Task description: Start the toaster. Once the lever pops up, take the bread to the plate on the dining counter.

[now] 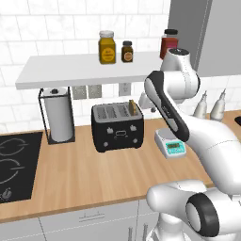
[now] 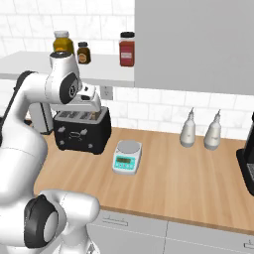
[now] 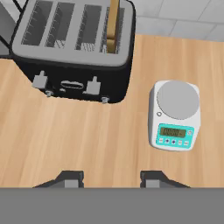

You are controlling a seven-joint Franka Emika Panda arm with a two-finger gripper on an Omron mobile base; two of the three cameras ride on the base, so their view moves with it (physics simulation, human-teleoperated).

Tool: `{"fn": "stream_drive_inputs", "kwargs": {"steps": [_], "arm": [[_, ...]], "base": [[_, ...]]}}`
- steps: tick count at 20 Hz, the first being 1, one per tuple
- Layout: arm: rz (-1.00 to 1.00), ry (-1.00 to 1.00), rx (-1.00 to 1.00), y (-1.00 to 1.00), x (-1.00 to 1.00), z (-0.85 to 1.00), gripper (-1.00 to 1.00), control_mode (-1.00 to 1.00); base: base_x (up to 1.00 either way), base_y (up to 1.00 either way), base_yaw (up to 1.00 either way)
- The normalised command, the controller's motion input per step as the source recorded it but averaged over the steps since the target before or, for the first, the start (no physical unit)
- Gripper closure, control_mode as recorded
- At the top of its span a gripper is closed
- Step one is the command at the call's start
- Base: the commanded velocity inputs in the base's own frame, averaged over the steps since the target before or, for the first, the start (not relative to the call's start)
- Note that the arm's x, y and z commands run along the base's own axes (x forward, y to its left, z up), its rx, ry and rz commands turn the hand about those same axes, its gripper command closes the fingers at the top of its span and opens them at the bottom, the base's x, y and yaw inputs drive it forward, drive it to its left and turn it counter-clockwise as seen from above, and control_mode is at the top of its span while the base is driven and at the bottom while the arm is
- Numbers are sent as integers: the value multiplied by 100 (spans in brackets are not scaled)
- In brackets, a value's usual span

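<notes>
The black toaster (image 1: 117,127) (image 2: 82,131) (image 3: 72,48) stands on the wood worktop by the wall. The bread (image 1: 133,107) (image 3: 113,24), a brown slice, sticks up out of its rightmost slot. Two pale levers (image 3: 92,85) sit on the toaster's front. My gripper (image 3: 111,178) hovers above the worktop, in front of the toaster and slightly to its right. Its fingers are apart with nothing between them, so it is open. In the right base view the hand (image 2: 92,101) hangs just over the toaster's right end. The plate and the dining counter are out of view.
A white-and-teal kitchen scale (image 1: 172,143) (image 2: 126,156) (image 3: 175,114) lies right of the toaster. A paper-towel roll (image 1: 59,114) stands to its left, beside the black hob (image 1: 14,164). Jars sit on a shelf (image 1: 70,70) above. Two pale bottles (image 2: 191,130) stand further right.
</notes>
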Motion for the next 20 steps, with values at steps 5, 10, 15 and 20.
{"fn": "stream_drive_inputs", "kwargs": {"steps": [5,10,15,20], "arm": [[0,0,-2,9,-2,-10,-100,-100],[0,-1,-8,40,4,-29,-100,-100],[-2,-1,-4,30,9,-44,100,-100],[-5,-5,0,2,1,-33,100,-100]], "base": [[0,0,0],[0,0,0],[0,0,0],[0,0,0]]}}
